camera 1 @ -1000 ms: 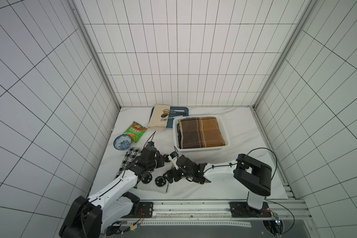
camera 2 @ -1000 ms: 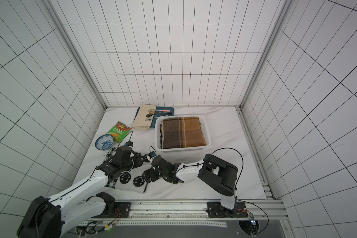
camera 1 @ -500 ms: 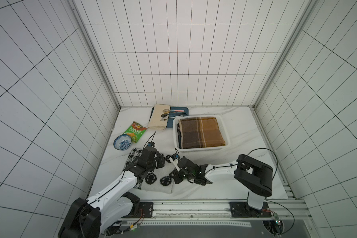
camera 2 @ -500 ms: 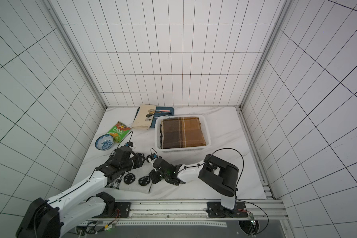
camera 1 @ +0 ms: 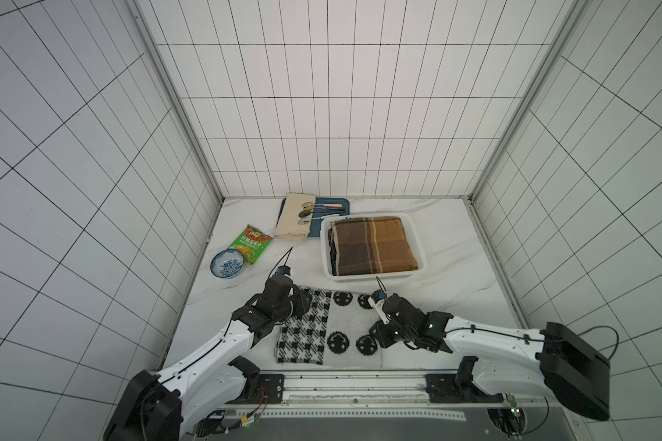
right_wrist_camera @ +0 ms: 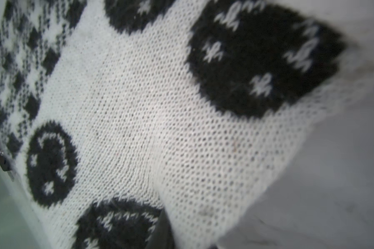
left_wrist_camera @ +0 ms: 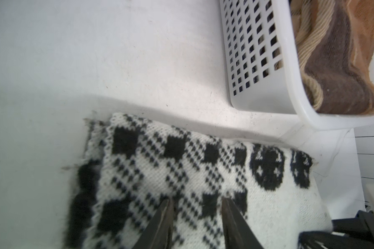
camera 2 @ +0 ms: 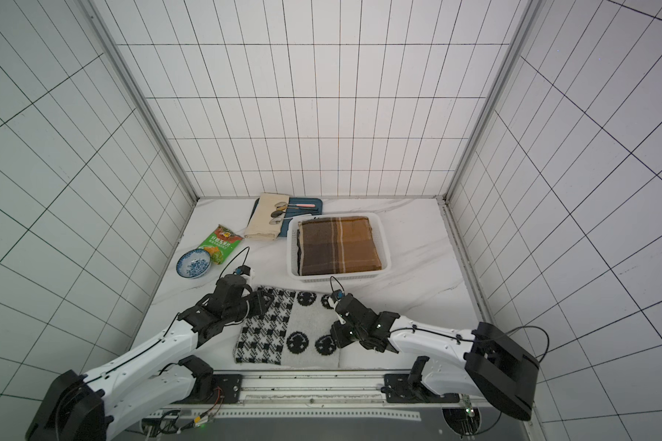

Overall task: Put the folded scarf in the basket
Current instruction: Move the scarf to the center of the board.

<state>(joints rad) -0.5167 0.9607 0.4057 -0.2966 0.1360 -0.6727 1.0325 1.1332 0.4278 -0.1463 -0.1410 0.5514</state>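
The folded scarf (camera 1: 333, 332) (camera 2: 289, 330), black-and-white knit, lies flat near the table's front edge. My left gripper (camera 1: 302, 305) (left_wrist_camera: 195, 199) hovers over its left, checked end (left_wrist_camera: 181, 172), jaws apart with nothing pinched. At the scarf's right edge my right gripper (camera 1: 377, 336) (camera 2: 337, 336) is shut on the knit, which drapes up over one finger (right_wrist_camera: 160, 232). Just behind the scarf stands the white perforated basket (camera 1: 371, 278) (camera 2: 337, 278) (left_wrist_camera: 246, 54). It holds a brown plaid scarf (camera 1: 371, 244).
Behind the basket on the left lies a dark-blue tray (camera 1: 333, 210) with spoons and a beige cloth (camera 1: 293, 221). A green snack packet (camera 1: 253, 248) and a blue patterned bowl (camera 1: 227, 264) sit by the left wall. A metal rail runs along the front.
My right gripper has drawn back to the scarf's right edge and closed on it. The left jaws have widened. The scarf now lies spread out, further right than before.
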